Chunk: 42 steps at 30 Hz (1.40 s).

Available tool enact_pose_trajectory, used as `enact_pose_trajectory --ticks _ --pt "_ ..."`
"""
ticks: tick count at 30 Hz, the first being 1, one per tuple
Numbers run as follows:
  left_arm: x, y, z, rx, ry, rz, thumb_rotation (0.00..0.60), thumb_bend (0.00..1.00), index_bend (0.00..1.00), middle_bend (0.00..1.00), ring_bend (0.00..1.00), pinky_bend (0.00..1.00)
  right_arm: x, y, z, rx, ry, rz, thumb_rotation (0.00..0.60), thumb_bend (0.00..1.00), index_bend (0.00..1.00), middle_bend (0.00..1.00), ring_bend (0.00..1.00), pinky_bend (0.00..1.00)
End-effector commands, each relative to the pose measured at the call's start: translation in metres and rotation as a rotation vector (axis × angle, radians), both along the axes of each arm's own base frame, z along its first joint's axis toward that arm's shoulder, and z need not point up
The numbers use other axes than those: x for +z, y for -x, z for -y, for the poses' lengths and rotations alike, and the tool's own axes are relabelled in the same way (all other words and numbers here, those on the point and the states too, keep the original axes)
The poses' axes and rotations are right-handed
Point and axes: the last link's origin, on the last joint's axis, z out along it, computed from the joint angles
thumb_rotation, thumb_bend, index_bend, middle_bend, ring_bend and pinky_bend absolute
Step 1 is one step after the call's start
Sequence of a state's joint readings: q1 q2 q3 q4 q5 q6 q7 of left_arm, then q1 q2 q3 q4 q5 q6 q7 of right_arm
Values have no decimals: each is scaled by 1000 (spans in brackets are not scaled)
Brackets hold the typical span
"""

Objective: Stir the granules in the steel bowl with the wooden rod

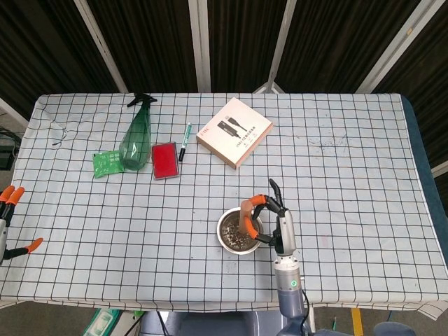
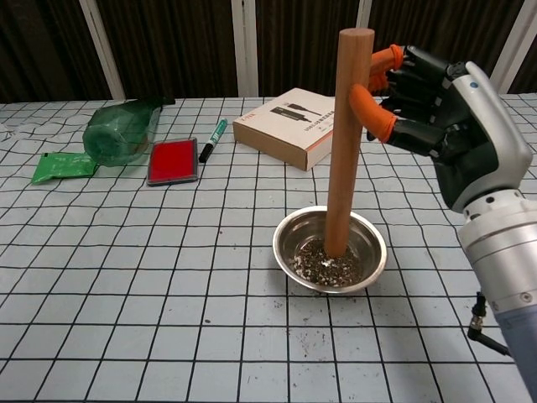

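Checkered cloth is covering the desk w/ dark slats behind. Right hand is pinching the wooden rod near its top btwn orange-tipped fingers. Rod is standing near-upright, long axis vertical, lower end in the granules inside the steel bowl just below-left of the hand. Rod is probably stiff and light; a high hold looks sensible. Left hand is sitting idle far off, grip unclear.

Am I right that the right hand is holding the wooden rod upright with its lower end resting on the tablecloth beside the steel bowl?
Not quite: the rod's lower end stands inside the steel bowl, in the granules, not on the tablecloth beside it. The chest view shows this plainly. The rest holds: the right hand holds the wooden rod near its top, roughly upright.
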<state>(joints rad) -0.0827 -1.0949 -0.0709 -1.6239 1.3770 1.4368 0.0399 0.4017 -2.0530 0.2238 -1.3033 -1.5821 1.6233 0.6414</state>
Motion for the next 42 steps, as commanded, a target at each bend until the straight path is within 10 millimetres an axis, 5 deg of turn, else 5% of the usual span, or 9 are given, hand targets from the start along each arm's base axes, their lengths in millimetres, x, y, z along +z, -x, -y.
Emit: enact_pose_trajectory --ticks 1,15,22,34,42 --pt "0 0 0 0 0 0 600 22 0 0 0 0 -5 3 0 -12 -14 -10 600 520 671 571 655 36" --pt "0 0 0 2 3 0 600 22 0 0 0 0 -23 13 -5 -28 -62 -43 600 520 671 571 655 36" --pt "0 0 0 1 0 1 600 22 0 0 0 0 -13 11 -5 -3 -22 -47 600 520 671 571 655 36" --pt "-1 0 0 -1 5 -6 600 22 0 0 0 0 75 10 9 69 159 -188 600 520 671 571 655 36" --pt "-2 -1 0 -1 3 -13 600 21 0 0 0 0 133 46 20 38 250 -515 600 521 671 571 655 36"
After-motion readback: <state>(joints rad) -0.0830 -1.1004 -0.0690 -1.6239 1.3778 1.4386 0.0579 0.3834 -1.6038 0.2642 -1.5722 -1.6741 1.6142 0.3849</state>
